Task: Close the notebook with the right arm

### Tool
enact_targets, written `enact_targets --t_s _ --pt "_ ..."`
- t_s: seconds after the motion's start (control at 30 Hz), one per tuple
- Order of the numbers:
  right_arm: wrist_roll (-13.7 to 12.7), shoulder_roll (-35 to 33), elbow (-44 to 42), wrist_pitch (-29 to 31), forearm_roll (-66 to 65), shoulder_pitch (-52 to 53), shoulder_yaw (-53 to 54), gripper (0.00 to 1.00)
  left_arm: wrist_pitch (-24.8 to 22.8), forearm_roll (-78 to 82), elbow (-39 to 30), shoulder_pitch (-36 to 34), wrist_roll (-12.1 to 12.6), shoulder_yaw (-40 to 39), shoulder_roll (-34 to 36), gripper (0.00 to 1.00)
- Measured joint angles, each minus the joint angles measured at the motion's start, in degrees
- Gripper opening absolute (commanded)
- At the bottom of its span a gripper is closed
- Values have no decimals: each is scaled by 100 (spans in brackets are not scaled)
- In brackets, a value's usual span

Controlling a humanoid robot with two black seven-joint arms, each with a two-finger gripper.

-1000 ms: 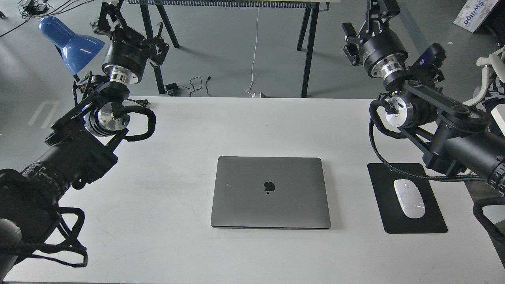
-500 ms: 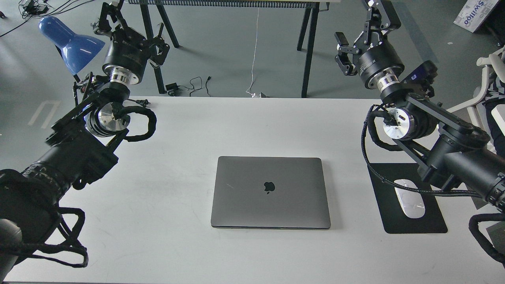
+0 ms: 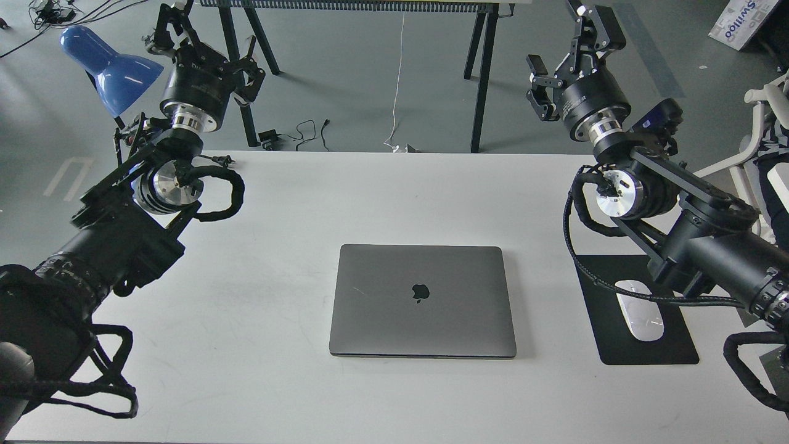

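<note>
The notebook (image 3: 423,300) is a slim space-grey laptop lying flat in the middle of the white table (image 3: 394,197). Its lid is down and the dark apple logo faces up. My right arm (image 3: 678,209) comes in from the right, and its gripper (image 3: 564,52) is raised above and beyond the table's far right edge, well away from the notebook. Its two fingers stand apart and hold nothing. My left gripper (image 3: 206,43) is raised at the far left next to the blue lamp, with its fingers apart and empty.
A black mouse pad (image 3: 641,342) with a white mouse (image 3: 641,311) lies right of the notebook, partly under my right forearm and its cable. A blue lamp (image 3: 111,68) stands at the back left. Table legs (image 3: 481,74) and floor cables (image 3: 302,132) lie beyond the far edge.
My right arm has shifted a little, so its cable now crosses the mouse. The notebook and my left arm have not moved.
</note>
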Motion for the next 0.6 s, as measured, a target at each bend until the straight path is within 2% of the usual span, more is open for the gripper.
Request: enact_targets --t_s 0.6 --pt "0 -12 78 -13 -130 -78 -4 99 -1 0 0 0 0 -7 -6 100"
